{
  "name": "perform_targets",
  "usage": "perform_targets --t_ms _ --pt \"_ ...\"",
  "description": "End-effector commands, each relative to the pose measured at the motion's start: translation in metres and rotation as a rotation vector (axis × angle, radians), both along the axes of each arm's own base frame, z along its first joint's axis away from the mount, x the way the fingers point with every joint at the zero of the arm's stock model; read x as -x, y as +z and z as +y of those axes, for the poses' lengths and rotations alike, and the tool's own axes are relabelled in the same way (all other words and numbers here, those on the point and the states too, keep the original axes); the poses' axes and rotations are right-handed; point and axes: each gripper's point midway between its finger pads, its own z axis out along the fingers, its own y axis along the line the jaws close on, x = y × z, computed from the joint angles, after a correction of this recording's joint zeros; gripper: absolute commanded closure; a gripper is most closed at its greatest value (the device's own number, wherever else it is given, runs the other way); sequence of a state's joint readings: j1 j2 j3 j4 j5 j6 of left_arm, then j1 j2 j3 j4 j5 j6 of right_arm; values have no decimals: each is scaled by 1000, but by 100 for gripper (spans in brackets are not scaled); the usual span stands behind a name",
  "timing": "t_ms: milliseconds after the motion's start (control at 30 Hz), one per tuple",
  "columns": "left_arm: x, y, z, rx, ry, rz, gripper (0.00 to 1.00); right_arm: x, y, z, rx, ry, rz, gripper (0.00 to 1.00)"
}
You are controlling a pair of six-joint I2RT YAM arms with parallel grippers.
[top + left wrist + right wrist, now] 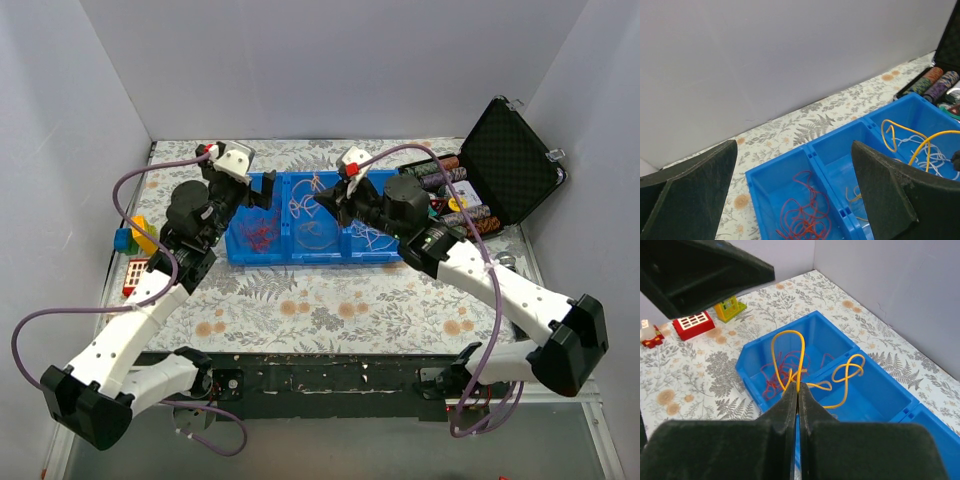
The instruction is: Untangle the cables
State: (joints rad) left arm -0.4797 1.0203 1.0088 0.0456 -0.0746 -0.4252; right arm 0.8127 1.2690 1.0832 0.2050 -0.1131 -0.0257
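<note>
Across the fern-printed table [300,300] a blue tray [300,258] of three compartments lies crosswise. An open black case [515,160] with stacks of chips [450,180] stands off to its right, and toy blocks [135,240] sit off to its left. Both arms reach over the tray. The left gripper [794,150] hangs above the left end with its jaws spread wide and nothing between them. The right gripper [797,390] is over the middle, its jaws pressed together on a single strand of the yellow cable [790,340], which rises from the pinch in springy loops. Below and beyond it, the red cable [772,377] lies bunched in its own compartment. In the left wrist view the yellow loops cross over the white cable [927,152] in the right-hand compartment, though I cannot tell whether the two are really hooked together. If they are, pulling the yellow away will probably drag white strands with it and tighten the snarl. The grip is on one thin wire at the very tips, so a tug against any snag could let it slip out. A loop could also catch on a divider or flop in among the red strands, making a fresh tangle.
</note>
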Motion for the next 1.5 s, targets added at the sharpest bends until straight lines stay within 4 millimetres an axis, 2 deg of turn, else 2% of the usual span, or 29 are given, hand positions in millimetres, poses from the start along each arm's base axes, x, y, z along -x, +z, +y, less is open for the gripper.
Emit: perform_targets --t_ms 0,133,367,467,567,667,700,733,767,900,1000,1033,1100,1167,1267,1367,1467 --pt "4 36 34 62 149 -108 2 -20 15 5 43 -7 -61 99" --pt "5 42 44 70 192 -128 2 -37 7 9 53 -12 -47 99" --pt "11 40 41 87 161 -138 2 -63 -34 16 77 -14 47 99" --pt "8 30 36 82 148 -97 2 -73 -52 21 109 -16 85 99" --pt "1 8 25 41 114 10 2 -84 -56 20 129 -64 117 68" --pt "-10 -18 24 15 141 124 2 -87 -47 14 110 -112 125 37" --pt "-13 -27 25 1 156 153 2 -86 -43 11 103 -123 127 31" --pt "-14 -34 26 -4 168 170 2 -85 -42 8 106 -131 133 22" --pt "-15 -41 25 -2 171 184 2 -83 -40 5 109 -135 135 17" --pt "-5 -54 19 61 138 259 2 -67 -38 -11 111 -145 135 14" --pt "7 -53 21 101 129 265 2 -48 -40 -28 82 -159 145 13" --pt "12 -53 20 104 111 266 2 -40 -34 -36 58 -167 131 13" --pt "23 -60 19 111 80 282 2 -28 -37 -48 36 -179 127 13" --pt "36 -65 18 119 41 284 2 -14 -51 -62 36 -189 138 12" --pt "49 -74 18 135 15 289 2 5 -59 -85 11 -220 112 12" --pt "59 -86 15 164 -12 336 2 15 -66 -111 -1 -293 98 11" --pt "63 -93 9 190 -33 382 2 24 -80 -128 18 -333 106 10"
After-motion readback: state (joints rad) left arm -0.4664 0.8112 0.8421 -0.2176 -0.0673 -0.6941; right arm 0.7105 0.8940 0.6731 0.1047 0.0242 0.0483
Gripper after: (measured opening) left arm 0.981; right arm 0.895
